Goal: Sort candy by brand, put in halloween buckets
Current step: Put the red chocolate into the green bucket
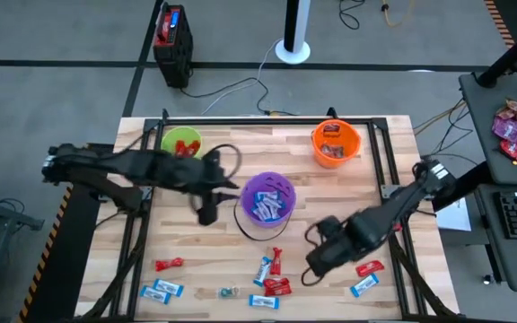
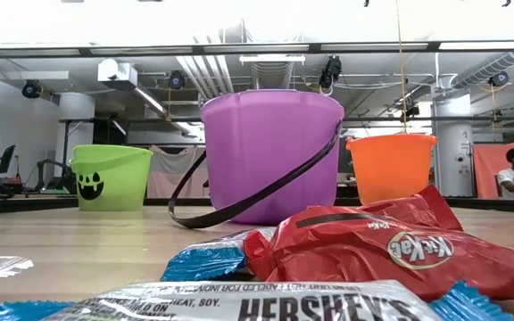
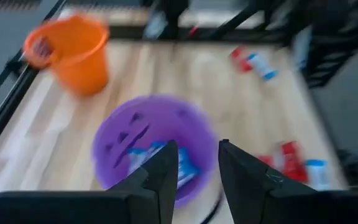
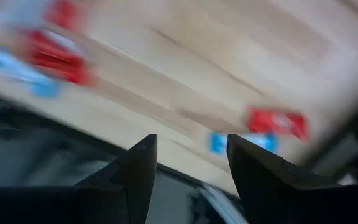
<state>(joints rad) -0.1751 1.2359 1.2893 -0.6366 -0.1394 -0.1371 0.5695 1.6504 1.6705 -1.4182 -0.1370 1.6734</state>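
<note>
**Candy partly sorted, both grippers empty**

On the table (image 1: 240, 135), the purple bucket (image 1: 267, 199) holds blue candy (image 1: 266, 207). The left gripper (image 1: 207, 213) hangs beside it, fingers spread. The right gripper (image 1: 315, 266), also spread, hovers near loose wrapped pieces (image 1: 275, 285).

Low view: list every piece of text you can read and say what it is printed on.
"HERSHEY'S": silver wrapper at the front.
"KitKat": red wrapper, logo tilted.
Small print above "HERSHEY'S" on the silver wrapper: "HEAT, SOY" and "FOR IND…" are partly legible, the rest hard to read.
Blue wrapper: no legible text.
Green bucket: a black face, no words.
</note>
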